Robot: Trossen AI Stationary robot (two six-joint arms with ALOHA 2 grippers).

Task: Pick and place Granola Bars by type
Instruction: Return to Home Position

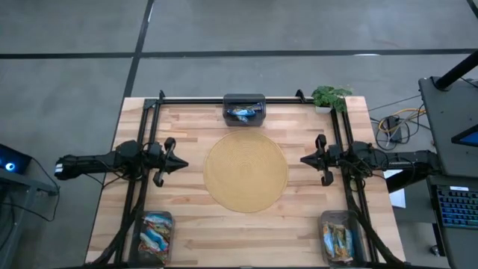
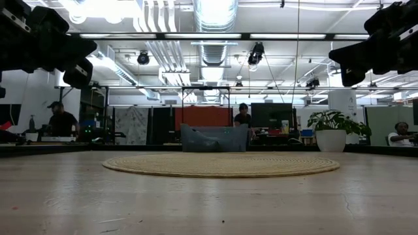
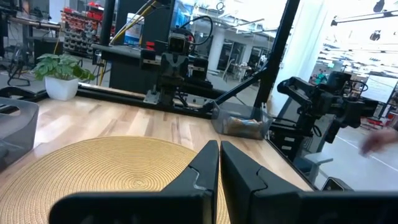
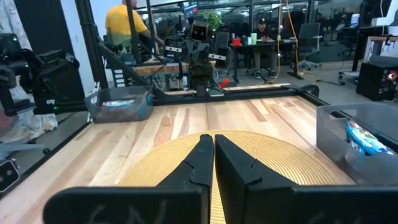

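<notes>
Across three grey bins at the table's edges, I see the granola bars (image 1: 241, 113) sorted
Far bin (image 1: 244, 97) holds blue ones lying crosswise, along the far edge; near-left bin (image 1: 157, 214) red and blue-white ones, near-right bin (image 1: 337, 214) yellowish ones, both roughly lengthwise. Left gripper (image 1: 179, 163) and right gripper (image 1: 306, 158) hover either side of the round mat (image 1: 246, 172), fingers closed on nothing
</notes>
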